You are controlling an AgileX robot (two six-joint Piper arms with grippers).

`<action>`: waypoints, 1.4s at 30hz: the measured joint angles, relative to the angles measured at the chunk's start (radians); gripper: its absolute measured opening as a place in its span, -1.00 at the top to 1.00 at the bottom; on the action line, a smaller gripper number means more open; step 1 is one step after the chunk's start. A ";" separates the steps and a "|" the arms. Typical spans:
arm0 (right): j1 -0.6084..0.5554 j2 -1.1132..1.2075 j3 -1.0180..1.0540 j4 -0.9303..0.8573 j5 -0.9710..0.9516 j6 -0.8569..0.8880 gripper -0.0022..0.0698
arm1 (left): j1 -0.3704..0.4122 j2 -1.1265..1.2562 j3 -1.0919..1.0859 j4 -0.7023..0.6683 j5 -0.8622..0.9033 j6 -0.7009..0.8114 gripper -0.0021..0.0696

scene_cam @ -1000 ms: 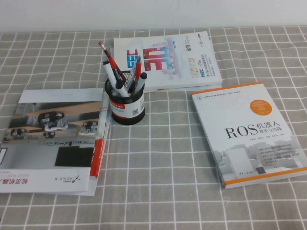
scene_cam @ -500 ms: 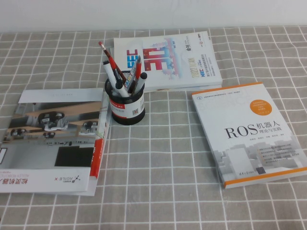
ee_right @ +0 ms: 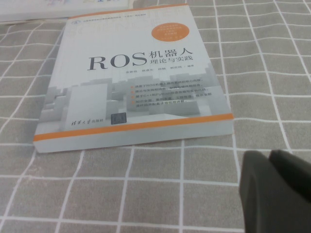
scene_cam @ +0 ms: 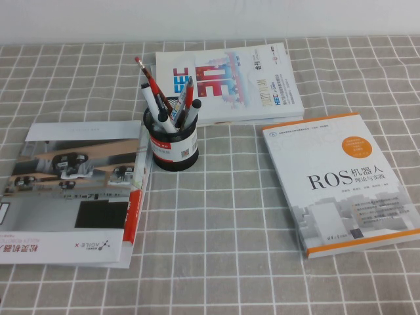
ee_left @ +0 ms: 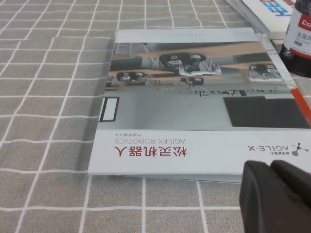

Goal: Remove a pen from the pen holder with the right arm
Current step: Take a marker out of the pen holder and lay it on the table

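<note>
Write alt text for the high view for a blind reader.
A pen holder full of pens stands on a checked tablecloth among an AgileX brochure, a ROS book and a magazine. Outside this view, the left gripper is near the brochure and the right gripper near the ROS book.

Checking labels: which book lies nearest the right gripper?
The orange-striped ROS book, before the shut right gripper; the left gripper is by the AgileX brochure.

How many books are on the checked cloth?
3: white ROS textbook with orange stripe at right, near the right gripper; grey AgileX brochure at left, near the left gripper; white HEC magazine behind the black pen holder.
</note>
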 joint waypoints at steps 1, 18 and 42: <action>0.000 0.000 0.000 0.000 0.000 0.000 0.97 | 0.000 0.000 0.000 0.000 0.000 0.000 0.95; 0.000 0.000 0.000 0.000 0.000 0.000 0.97 | 0.000 0.000 0.000 0.000 0.000 0.000 0.95; 0.000 0.000 0.000 0.081 -0.093 0.000 0.97 | 0.000 0.000 0.000 0.000 0.000 0.000 0.95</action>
